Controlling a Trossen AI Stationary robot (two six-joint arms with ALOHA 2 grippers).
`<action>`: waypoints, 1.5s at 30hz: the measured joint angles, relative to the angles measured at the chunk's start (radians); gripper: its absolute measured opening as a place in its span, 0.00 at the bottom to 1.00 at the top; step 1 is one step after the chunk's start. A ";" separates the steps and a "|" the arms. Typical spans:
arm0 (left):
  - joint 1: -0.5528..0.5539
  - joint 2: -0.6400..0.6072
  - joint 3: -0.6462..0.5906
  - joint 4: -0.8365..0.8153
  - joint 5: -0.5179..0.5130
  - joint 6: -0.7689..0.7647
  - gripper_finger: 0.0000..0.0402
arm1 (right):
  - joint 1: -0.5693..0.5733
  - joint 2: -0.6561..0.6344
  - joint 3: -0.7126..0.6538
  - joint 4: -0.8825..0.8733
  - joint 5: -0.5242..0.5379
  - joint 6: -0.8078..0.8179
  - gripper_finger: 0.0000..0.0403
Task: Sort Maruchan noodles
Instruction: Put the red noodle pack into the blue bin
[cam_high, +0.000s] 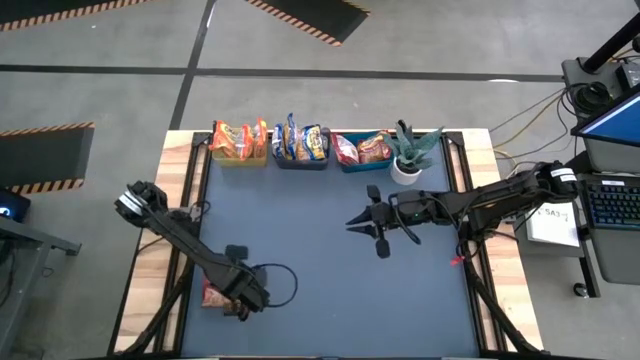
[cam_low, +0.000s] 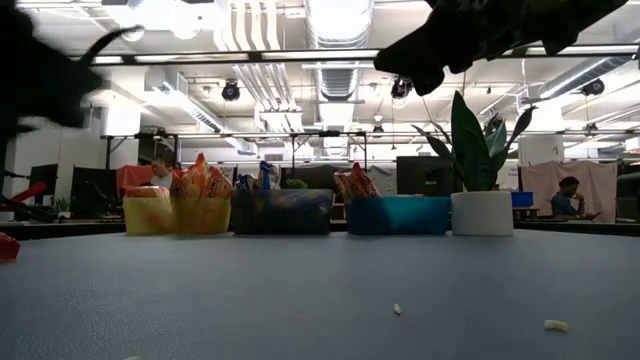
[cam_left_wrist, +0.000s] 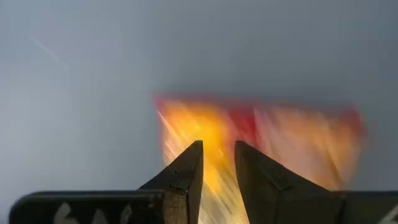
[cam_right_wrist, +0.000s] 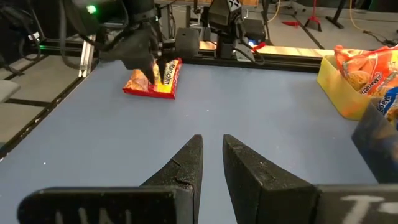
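One red-and-orange Maruchan packet (cam_high: 213, 294) lies near the table's near-left corner, also seen in the right wrist view (cam_right_wrist: 144, 84) and as a blur in the left wrist view (cam_left_wrist: 292, 140). My left gripper (cam_high: 238, 303) is down on it, shut on it. My right gripper (cam_high: 352, 222) hovers over the table's middle, fingers (cam_right_wrist: 212, 140) drawn nearly together on nothing. The other packets stand in three bins along the far edge: orange ones (cam_high: 238, 138), yellow-and-blue ones (cam_high: 302, 140), red ones (cam_high: 360, 148). My left gripper pinches the packet between its two fingers (cam_right_wrist: 155, 70), at the end nearer the table's middle (cam_right_wrist: 166, 79). The fingers come from above, slanting down. The packet's red lower edge (cam_right_wrist: 142, 92) looks to be on the table; whether it is lifted I cannot tell.
A yellow-green bin (cam_low: 160, 216), a dark bin (cam_low: 282, 212) and a blue bin (cam_low: 398, 215) stand in a row at the far edge, with a potted plant (cam_high: 407, 160) to their right. The mat between the bins and the grippers is open. Small crumbs (cam_low: 553, 325) lie near the camera.
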 joint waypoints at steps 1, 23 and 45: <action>0.004 -0.001 0.009 0.021 -0.101 0.013 0.19 | 0.000 0.000 0.000 0.000 0.000 0.000 0.13; -0.019 -0.120 -0.084 0.063 0.240 -0.101 0.19 | 0.000 0.004 -0.005 -0.009 0.000 0.054 0.13; 0.098 -0.225 -0.071 0.131 -0.424 0.192 0.19 | -0.001 0.004 -0.006 0.017 0.004 0.099 0.13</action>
